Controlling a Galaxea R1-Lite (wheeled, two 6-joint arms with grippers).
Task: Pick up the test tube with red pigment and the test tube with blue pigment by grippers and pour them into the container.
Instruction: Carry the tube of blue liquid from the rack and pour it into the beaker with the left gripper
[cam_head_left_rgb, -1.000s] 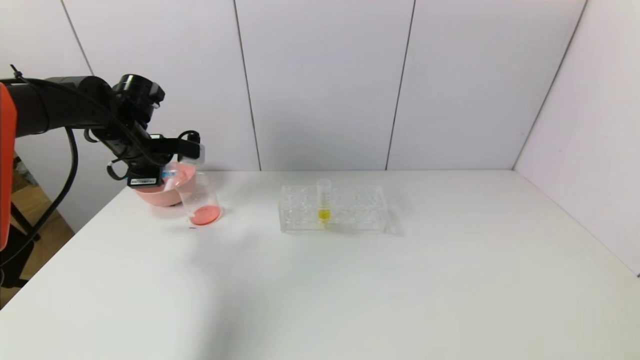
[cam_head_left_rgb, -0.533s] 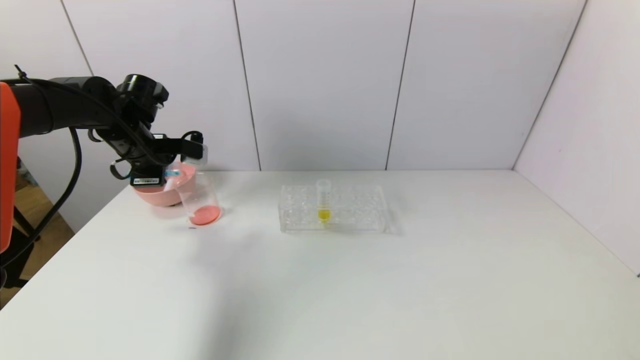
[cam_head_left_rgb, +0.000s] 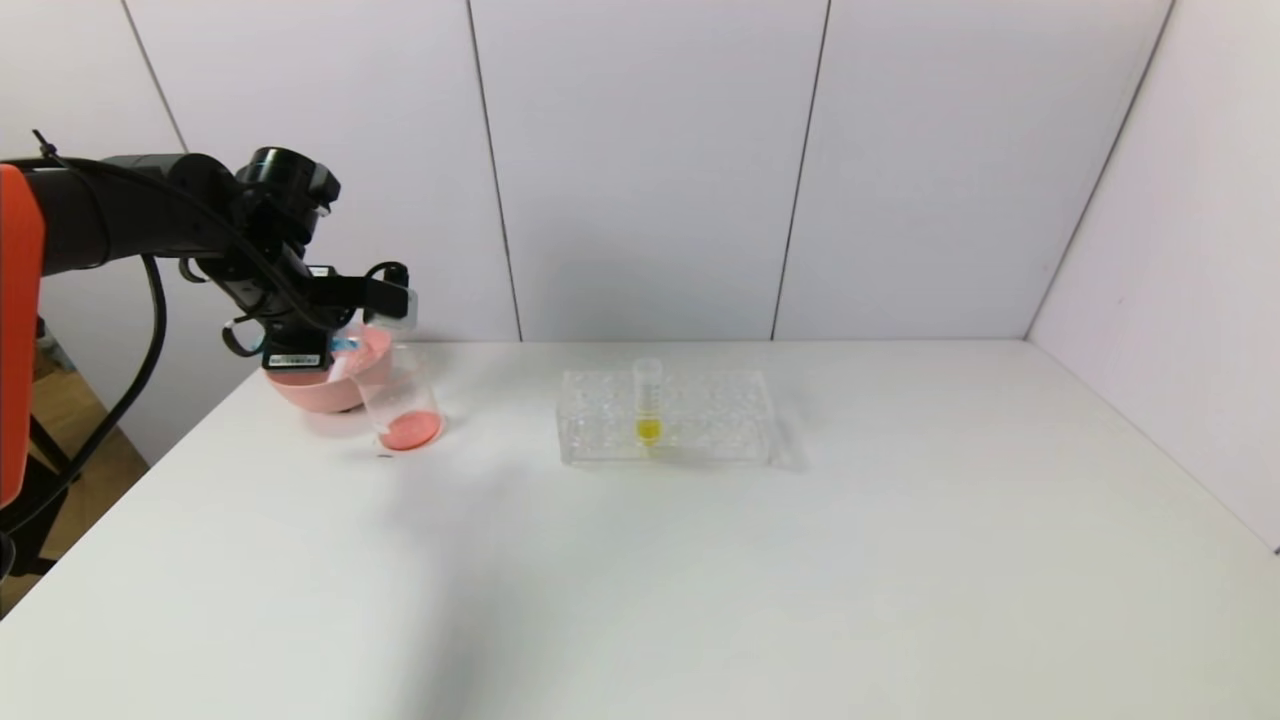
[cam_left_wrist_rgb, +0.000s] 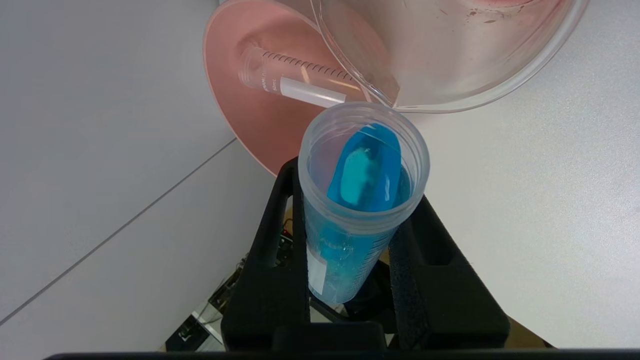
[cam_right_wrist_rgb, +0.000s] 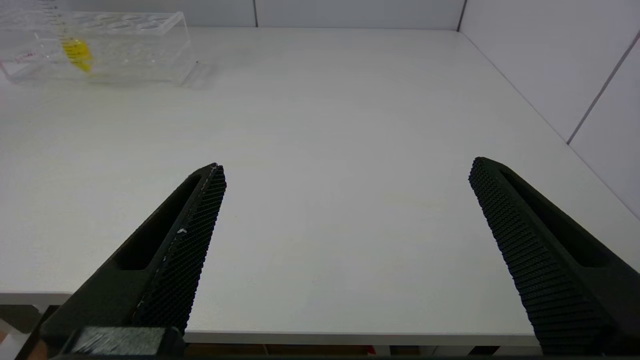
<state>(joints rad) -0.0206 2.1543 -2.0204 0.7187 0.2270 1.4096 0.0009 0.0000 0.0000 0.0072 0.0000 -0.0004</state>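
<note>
Three tubes in all. The left gripper (cam_head_left_rgb: 345, 345), at the left of the head view, was clamped on the blue tube (cam_left_wrist_rgb: 364, 200), tilted with its mouth at the lip of the one beaker (cam_head_left_rgb: 402, 395); blue liquid (cam_left_wrist_rgb: 367, 172) lay along the tube's inside wall. The beaker stood left of centre and held red liquid at its bottom. Just behind it sat one pink bowl (cam_head_left_rgb: 312, 392) with the red tube (cam_left_wrist_rgb: 295, 82) lying empty inside, seen at the top of the left wrist view. One clear rack (cam_head_left_rgb: 667, 417) at the centre of the table (cam_head_left_rgb: 700, 580) held a single yellow tube (cam_head_left_rgb: 648, 402), upright. The right gripper (cam_right_wrist_rgb: 345, 172) hung over bare table, fingers spread wide, holding nothing.
</note>
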